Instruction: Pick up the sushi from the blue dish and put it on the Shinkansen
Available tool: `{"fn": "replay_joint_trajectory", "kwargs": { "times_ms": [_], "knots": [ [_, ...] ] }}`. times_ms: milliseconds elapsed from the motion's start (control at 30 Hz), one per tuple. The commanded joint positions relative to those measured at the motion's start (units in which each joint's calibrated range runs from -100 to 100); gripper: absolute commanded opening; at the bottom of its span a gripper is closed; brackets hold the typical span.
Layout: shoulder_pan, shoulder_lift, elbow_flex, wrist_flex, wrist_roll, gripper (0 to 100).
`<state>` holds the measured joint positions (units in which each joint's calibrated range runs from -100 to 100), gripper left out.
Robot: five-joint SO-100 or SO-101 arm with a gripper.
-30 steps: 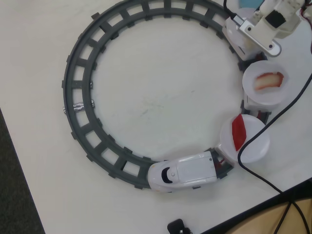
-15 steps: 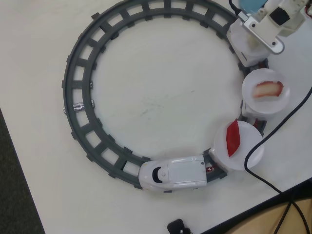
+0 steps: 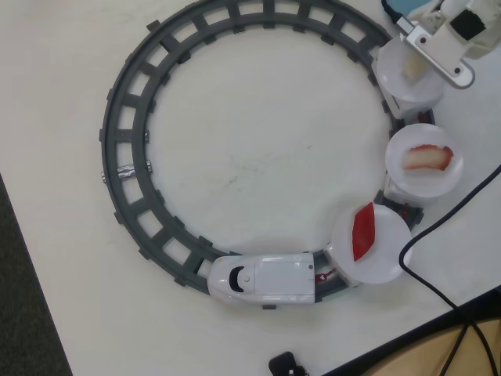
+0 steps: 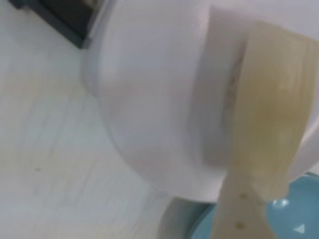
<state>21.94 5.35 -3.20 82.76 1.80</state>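
A: Where's the sushi (image 3: 412,64)?

B: Clenched in the end effector (image 3: 413,66), hovering over the last white plate (image 3: 407,94) of the Shinkansen (image 3: 262,280), at the overhead view's top right.

A: How will it handle?

B: I'd judge it light, stiff and a little slick (a plain cream toy block), best pinched across its narrow sides. In the wrist view its long axis runs top to bottom, lower end toward the blue dish (image 4: 289,219).
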Motion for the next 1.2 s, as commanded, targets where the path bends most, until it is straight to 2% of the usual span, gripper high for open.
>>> {"fn": "replay_joint_trajectory", "kwargs": {
  "times_ms": [0,133,300,433,500,633,900,1033,1167],
  "knots": [
    [-1.08,-8.9,-0.12,4.83,0.08,28],
    [-5.65,-23.09,-0.21,10.22,-0.28,28],
    [-21.76,-39.21,0.77,14.67,-0.34,28],
    [-37.61,-43.22,8.67,10.39,0.24,27],
    [-41.74,-42.22,13.88,7.05,0.24,27],
    [-42.18,-40.88,20.97,3.11,0.24,27],
    [-41.39,-52.4,31.56,5.94,0.24,27],
    [-31.44,-64.85,42.96,4.91,0.24,27],
    [-12.25,-77.87,48.17,2.34,2.34,27]
  ]
}}
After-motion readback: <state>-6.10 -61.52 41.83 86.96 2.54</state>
